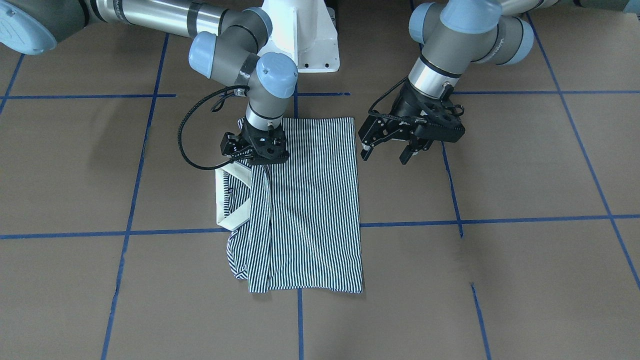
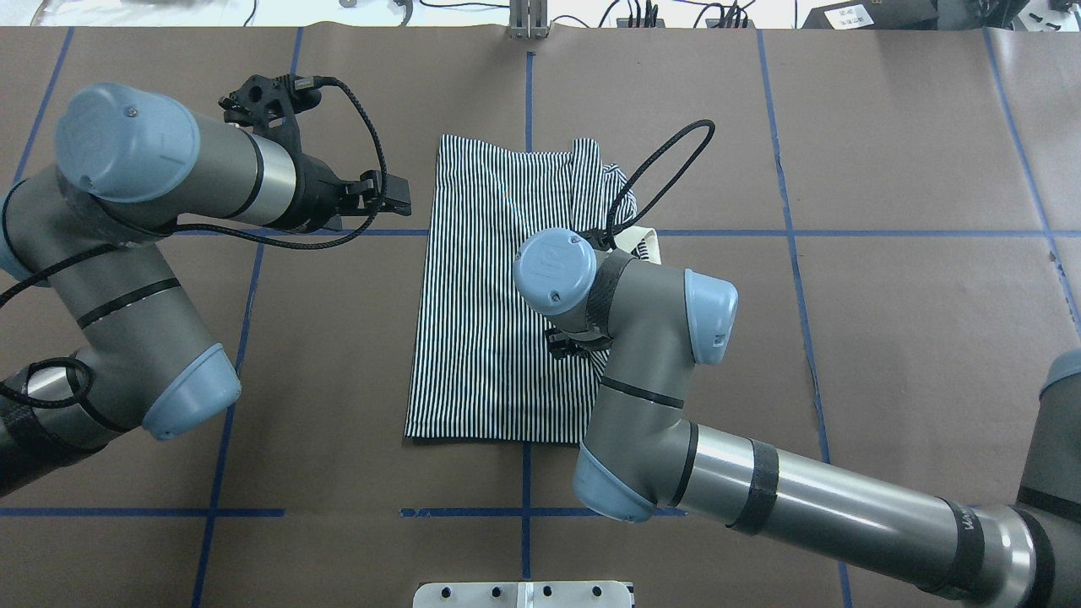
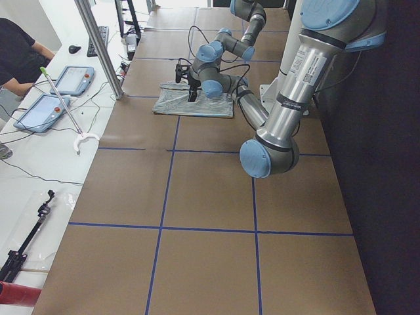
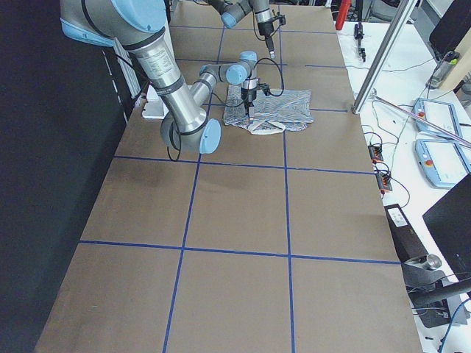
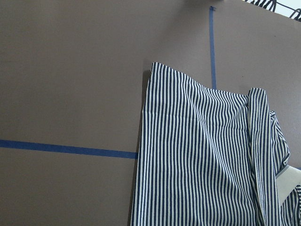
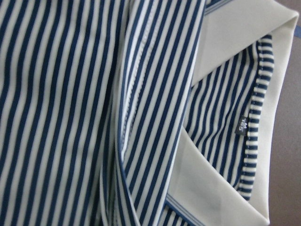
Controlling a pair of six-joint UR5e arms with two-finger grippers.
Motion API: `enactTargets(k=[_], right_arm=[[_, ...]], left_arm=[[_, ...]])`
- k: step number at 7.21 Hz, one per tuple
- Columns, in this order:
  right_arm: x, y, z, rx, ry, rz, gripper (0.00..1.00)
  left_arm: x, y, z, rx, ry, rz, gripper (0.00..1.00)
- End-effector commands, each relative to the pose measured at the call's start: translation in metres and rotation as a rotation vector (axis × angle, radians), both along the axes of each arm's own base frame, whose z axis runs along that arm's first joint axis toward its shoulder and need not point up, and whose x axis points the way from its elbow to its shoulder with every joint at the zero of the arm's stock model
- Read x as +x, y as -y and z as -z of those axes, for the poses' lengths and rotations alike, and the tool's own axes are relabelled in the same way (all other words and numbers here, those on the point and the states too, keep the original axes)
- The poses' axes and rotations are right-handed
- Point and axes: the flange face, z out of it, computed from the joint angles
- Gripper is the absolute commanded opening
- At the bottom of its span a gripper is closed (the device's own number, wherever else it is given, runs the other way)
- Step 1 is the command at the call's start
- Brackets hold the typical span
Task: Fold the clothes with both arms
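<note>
**Shirt lies lengthwise between the grippers**

The brown table (image 1: 525,165) carries a grid of blue tape. The right arm (image 1: 240,30) reaches in over the cloth. The left arm (image 1: 465,30) stops short of it.

The shirt (image 1: 310,200) lies flat mid-table as a narrow rectangle. Its long axis points straight away from the robot, and its collar side is to the robot's right.

The right gripper (image 1: 255,157) is nearer. It is down at the fabric, just beside the collar, but I cannot tell how its jaws stand because the wrist hides them. The left gripper (image 1: 386,156) hangs raised with its fingers spread, holding nothing, just off the opposite long edge.

My guess is that the next fold depends on the left gripper crossing that small gap to the edge.

The cream collar (image 1: 235,217) lies open at the shirt's right edge. Inside it is a small black tag (image 6: 241,126) with white lettering that is too small to read.
</note>
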Motion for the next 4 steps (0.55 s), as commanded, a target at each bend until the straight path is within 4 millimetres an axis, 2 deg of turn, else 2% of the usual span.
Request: enactTargets(k=[1,4], right_arm=[[0.0008,-0.0005,-0.0050,-0.006,-0.012,0.000,1.00],[0.0055,0.0035,-0.0106,-0.012,-0.030,-0.007,1.00]], left_arm=[[0.0003,0.0003,0.0014,0.002,-0.002,0.000,1.00],[0.0004,0.0003,0.0025,0.004,-0.004,0.000,1.00]])
